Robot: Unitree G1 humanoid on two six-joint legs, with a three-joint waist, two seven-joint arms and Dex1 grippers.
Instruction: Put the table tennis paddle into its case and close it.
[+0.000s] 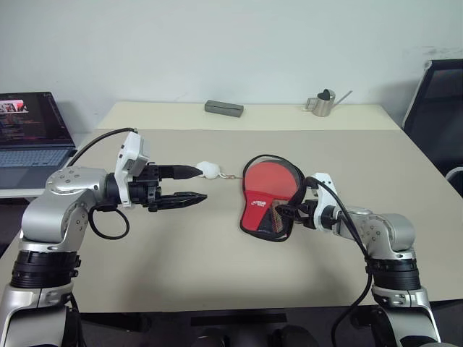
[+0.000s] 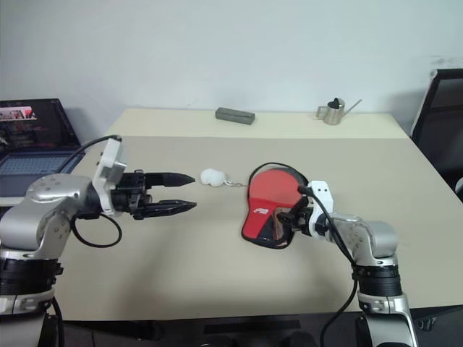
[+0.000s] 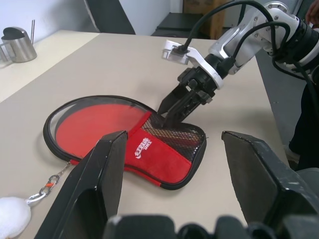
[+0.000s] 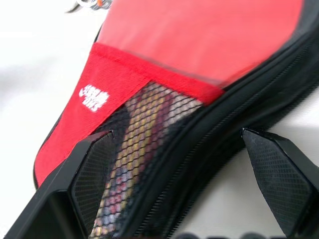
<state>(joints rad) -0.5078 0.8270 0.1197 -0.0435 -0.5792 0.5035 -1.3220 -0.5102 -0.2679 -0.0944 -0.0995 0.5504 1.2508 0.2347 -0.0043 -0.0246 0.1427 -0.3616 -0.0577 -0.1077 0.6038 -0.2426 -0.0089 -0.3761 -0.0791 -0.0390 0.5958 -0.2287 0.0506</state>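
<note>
The case [image 1: 255, 211] lies flat on the beige table [image 1: 181, 260], black-rimmed with a red logo panel and a mesh pocket [image 4: 144, 129]. The table tennis paddle sits inside it: its round red face [image 3: 94, 122] shows within the black rim, and its striped handle [image 4: 130, 149] shows through the mesh. A white charm [image 1: 210, 170] on a short chain lies left of the case. My right gripper [image 1: 286, 211] is open at the case's handle end, one finger [image 4: 97, 169] over the mesh, the other [image 4: 279, 169] past the zip edge. My left gripper [image 1: 200, 184] hovers open, left of the charm, pointing toward the case.
A laptop [image 1: 29, 130] stands on a side table at the far left. A grey block [image 1: 223, 108] and a small metal watering can [image 1: 320, 103] sit at the back. A black chair [image 1: 438, 108] stands at the right.
</note>
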